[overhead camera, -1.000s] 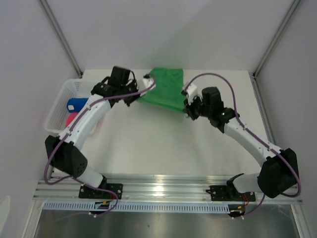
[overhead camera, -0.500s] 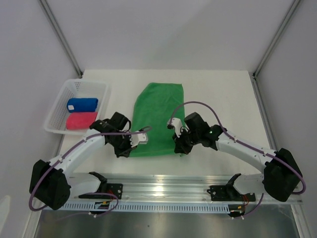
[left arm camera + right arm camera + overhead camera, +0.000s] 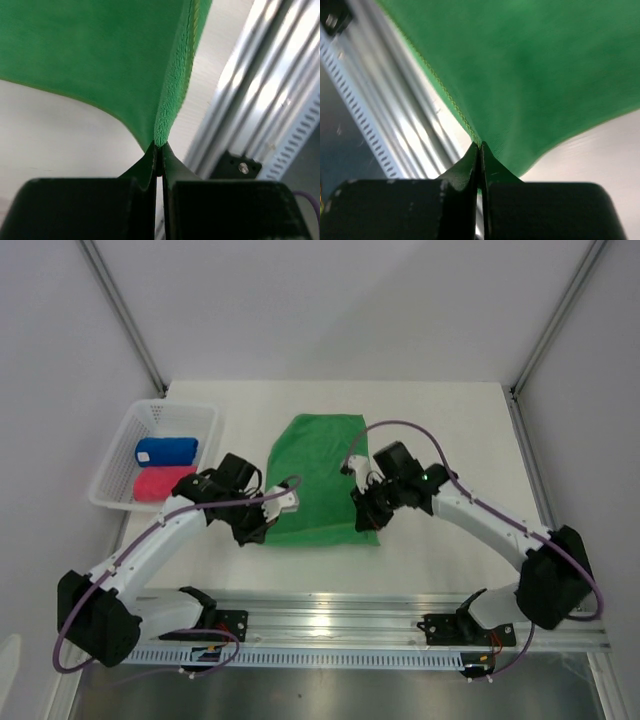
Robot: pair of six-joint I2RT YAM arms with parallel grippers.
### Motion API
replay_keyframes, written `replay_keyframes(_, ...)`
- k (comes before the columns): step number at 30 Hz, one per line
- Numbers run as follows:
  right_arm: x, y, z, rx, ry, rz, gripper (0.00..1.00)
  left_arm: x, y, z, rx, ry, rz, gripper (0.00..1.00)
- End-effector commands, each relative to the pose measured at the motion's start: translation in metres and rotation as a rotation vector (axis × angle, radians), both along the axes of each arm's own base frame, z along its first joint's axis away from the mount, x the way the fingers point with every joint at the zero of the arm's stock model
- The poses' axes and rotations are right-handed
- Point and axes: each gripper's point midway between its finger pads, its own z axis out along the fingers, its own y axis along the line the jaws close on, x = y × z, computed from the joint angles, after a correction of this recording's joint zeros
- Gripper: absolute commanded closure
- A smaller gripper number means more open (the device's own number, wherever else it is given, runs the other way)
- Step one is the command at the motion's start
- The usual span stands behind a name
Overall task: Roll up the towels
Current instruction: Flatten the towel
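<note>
The green towel (image 3: 318, 472) lies spread down the middle of the table, its near edge lifted at both corners. My left gripper (image 3: 262, 531) is shut on its near left corner; in the left wrist view the green towel (image 3: 115, 60) rises from the pinched tips of my left gripper (image 3: 158, 148). My right gripper (image 3: 366, 521) is shut on the near right corner; the right wrist view has the green towel (image 3: 535, 70) running up from my right gripper (image 3: 479, 146). A rolled blue towel (image 3: 166, 450) and a rolled pink-red towel (image 3: 162, 483) lie in the basket.
The white mesh basket (image 3: 120, 446) stands at the table's left edge. An aluminium rail (image 3: 330, 615) runs along the near edge, just below both grippers. Slanted frame posts rise at the back corners.
Both grippers pulled the green towel from the back of the table toward the near edge, spreading it out. In the last half second they drew back slightly, away from the rail.
</note>
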Motion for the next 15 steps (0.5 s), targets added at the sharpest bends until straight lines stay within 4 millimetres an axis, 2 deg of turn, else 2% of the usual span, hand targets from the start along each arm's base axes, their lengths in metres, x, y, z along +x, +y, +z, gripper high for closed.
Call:
replay_keyframes(1, 0.096, 0.008, 0.025, 0.011, -0.147, -0.126, 1.0, 0.085, -0.023, 0.052, -0.068, -0.238, 0.12, 0.99)
replay_keyframes(2, 0.129, 0.008, 0.033, 0.007, -0.208, -0.158, 1.0, 0.106, -0.024, 0.06, -0.064, -0.281, 0.143, 0.99)
replay_keyframes(3, 0.176, 0.0, 0.049, 0.021, -0.289, -0.231, 1.0, 0.145, -0.032, 0.079, -0.064, -0.336, 0.171, 0.99)
replay_keyframes(4, 0.228, 0.007, 0.112, 0.096, -0.45, -0.28, 1.0, 0.188, -0.032, 0.128, -0.087, -0.466, 0.227, 0.99)
replay_keyframes(5, 0.278, 0.001, 0.101, 0.047, -0.484, -0.364, 1.0, 0.222, -0.037, 0.185, -0.144, -0.585, 0.27, 0.99)
replay_keyframes(6, 0.317, -0.004, 0.13, 0.078, -0.572, -0.448, 1.0, 0.242, -0.038, 0.203, -0.152, -0.622, 0.293, 0.99)
replay_keyframes(7, 0.36, -0.022, 0.219, 0.181, -0.756, -0.553, 1.0, 0.282, -0.04, 0.237, -0.163, -0.706, 0.335, 0.99)
replay_keyframes(8, 0.383, -0.034, 0.25, 0.219, -0.832, -0.626, 1.0, 0.299, -0.041, 0.252, -0.166, -0.748, 0.355, 0.99)
replay_keyframes(9, 0.42, -0.042, 0.245, 0.238, -0.855, -0.727, 1.0, 0.312, -0.041, 0.312, -0.231, -0.885, 0.384, 0.99)
replay_keyframes(10, 0.432, -0.049, 0.275, 0.306, -0.916, -0.766, 1.0, 0.334, -0.043, 0.339, -0.264, -0.967, 0.406, 0.99)
replay_keyframes(11, 0.432, -0.068, 0.34, 0.422, -1.045, -0.81, 1.0, 0.344, -0.039, 0.351, -0.256, -1.022, 0.422, 0.99)
replay_keyframes(12, 0.439, -0.069, 0.359, 0.501, -1.108, -0.831, 1.0, 0.348, -0.038, 0.388, -0.306, -1.137, 0.434, 1.0)
replay_keyframes(13, 0.436, -0.076, 0.379, 0.541, -1.165, -0.84, 1.0, 0.35, -0.036, 0.396, -0.306, -1.182, 0.438, 0.99)
replay_keyframes(14, 0.441, -0.074, 0.37, 0.536, -1.171, -0.836, 1.0, 0.35, -0.032, 0.408, -0.318, -1.233, 0.455, 0.99)
replay_keyframes(15, 0.421, -0.078, 0.415, 0.608, -1.297, -0.813, 1.0, 0.357, -0.035, 0.413, -0.344, -1.282, 0.455, 0.99)
